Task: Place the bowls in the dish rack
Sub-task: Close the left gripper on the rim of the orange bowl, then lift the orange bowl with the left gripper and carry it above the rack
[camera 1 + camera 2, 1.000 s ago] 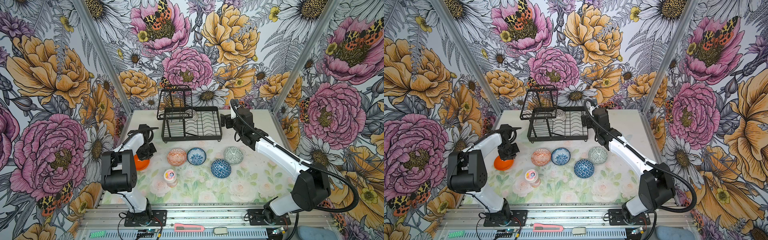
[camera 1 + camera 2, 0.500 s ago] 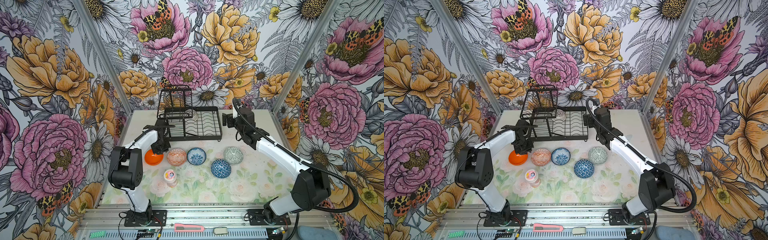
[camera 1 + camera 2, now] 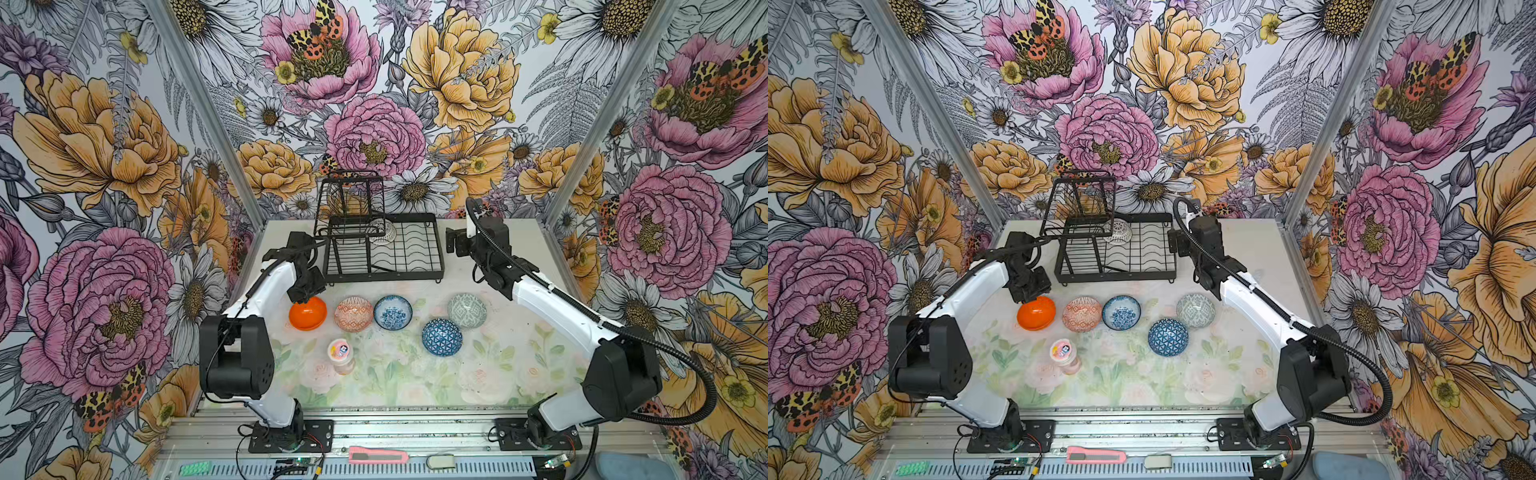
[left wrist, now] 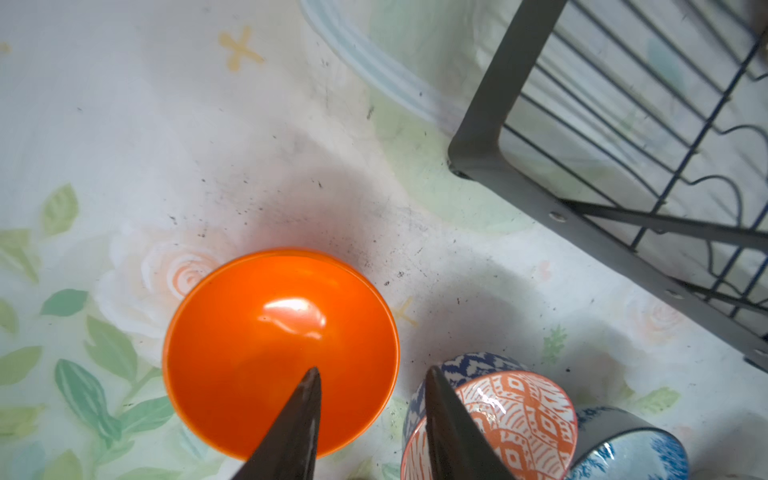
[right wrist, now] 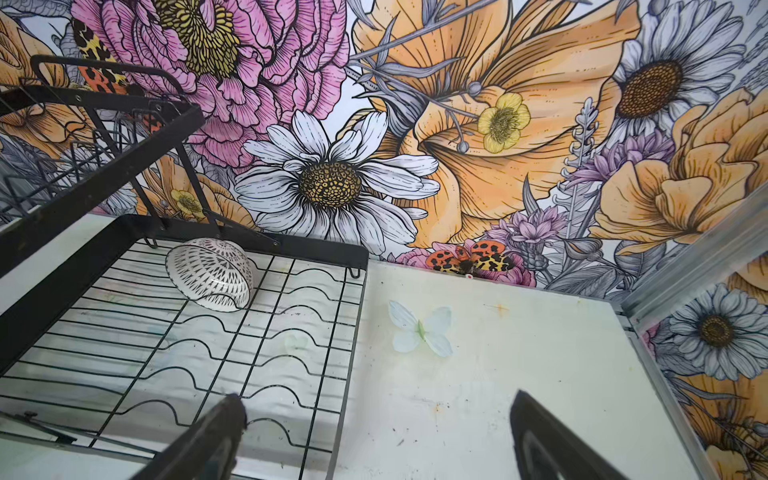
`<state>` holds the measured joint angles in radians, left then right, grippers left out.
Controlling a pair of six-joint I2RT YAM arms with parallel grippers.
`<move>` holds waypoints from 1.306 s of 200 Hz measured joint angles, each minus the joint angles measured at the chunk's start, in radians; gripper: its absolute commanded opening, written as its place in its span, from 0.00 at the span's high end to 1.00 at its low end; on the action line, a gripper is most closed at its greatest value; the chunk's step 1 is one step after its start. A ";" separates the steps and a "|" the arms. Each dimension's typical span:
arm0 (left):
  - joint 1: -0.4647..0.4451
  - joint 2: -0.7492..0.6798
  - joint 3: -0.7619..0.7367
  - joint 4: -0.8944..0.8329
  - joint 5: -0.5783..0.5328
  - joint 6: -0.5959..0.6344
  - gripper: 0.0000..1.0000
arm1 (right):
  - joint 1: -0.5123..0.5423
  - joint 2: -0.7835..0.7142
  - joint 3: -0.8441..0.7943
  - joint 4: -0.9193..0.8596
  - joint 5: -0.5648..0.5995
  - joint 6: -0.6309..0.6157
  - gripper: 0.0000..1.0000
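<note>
The plain orange bowl [image 3: 307, 320], left of centre in both top views, sits under the left gripper [image 4: 372, 374], jaws part-open astride its rim; the farther right gripper [image 5: 378, 397] gapes empty.

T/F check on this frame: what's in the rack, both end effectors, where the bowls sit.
1. A white patterned bowl lies in the dish rack. True.
2. The right end effector holds the grey-green bowl. False: it is open and empty beside the rack; that bowl sits on the table.
3. In both top views the plain orange bowl sits left of the orange patterned bowl. True.
4. The dark blue bowl is in the rack. False: it lies upside down on the table.
5. The left end effector is clamped shut. False: its jaws stand apart over the plain orange bowl's rim.
</note>
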<state>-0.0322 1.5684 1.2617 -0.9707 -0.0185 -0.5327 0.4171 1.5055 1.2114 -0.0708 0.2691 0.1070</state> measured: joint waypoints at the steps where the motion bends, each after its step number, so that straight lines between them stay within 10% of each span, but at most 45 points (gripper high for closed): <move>1: 0.003 -0.006 0.000 0.000 0.000 0.000 0.57 | 0.000 0.000 0.000 0.000 0.000 0.000 0.01; 69: 0.248 -0.224 -0.323 0.072 0.032 0.039 0.55 | 0.000 0.000 0.000 0.000 -0.001 0.006 0.01; 148: 0.257 -0.212 -0.420 0.224 0.117 0.085 0.57 | 0.000 0.000 0.000 0.000 -0.002 0.010 0.01; 261: 0.274 -0.132 -0.435 0.260 0.119 0.143 0.94 | 0.000 0.000 0.000 -0.002 -0.001 0.017 0.00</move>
<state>0.2417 1.4364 0.8265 -0.7109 0.1001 -0.3897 0.4171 1.5055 1.2114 -0.0723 0.2684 0.1238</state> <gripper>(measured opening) 0.114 0.995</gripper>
